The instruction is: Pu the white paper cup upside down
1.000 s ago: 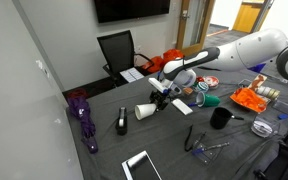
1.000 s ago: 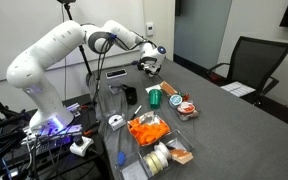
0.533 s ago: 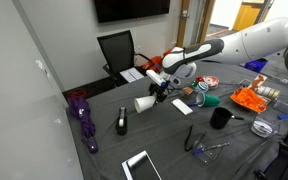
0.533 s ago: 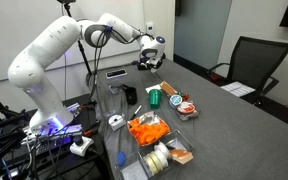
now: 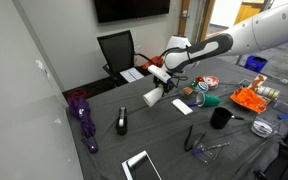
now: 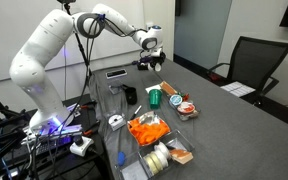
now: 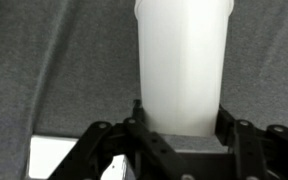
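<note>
White paper cup [image 7: 184,60] is clamped in your claw [image 7: 181,125] near its narrower end, tilted clear of the grey surface [image 5: 104,138], left of the black mug [image 5: 220,117]. Likely light, thin-walled, crushable: squeeze gently, low on the body where it's stiffest.

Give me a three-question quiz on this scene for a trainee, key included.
1. True or false: the gripper is shut on the white paper cup.
2. What colour is the mug on the table in an exterior view?
3. In an exterior view, the white paper cup is: A) standing inside the mug; B) held tipped sideways by the gripper; C) resting on the chair.
Key: 1 true; 2 black; 3 B.
</note>
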You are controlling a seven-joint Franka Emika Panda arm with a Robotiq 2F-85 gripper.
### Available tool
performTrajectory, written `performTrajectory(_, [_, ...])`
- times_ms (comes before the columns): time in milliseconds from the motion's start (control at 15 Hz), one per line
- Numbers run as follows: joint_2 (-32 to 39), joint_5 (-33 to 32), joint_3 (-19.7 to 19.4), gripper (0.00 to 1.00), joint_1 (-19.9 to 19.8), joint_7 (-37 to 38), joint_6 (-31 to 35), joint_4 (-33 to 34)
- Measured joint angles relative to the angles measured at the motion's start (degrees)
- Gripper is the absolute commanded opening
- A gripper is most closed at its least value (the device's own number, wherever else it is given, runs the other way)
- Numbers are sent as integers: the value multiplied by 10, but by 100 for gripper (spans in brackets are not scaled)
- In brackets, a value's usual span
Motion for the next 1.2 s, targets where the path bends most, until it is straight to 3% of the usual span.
performTrajectory(333, [-35, -133, -53, 42, 44, 6, 9, -38])
performTrajectory(600, [-48, -240, -82, 42, 72, 4, 60, -79])
performTrajectory(867, [-51, -310, -100, 42, 89, -3, 158, -131])
performTrajectory(1200, [-51, -313, -98, 42, 85, -94, 330, -202])
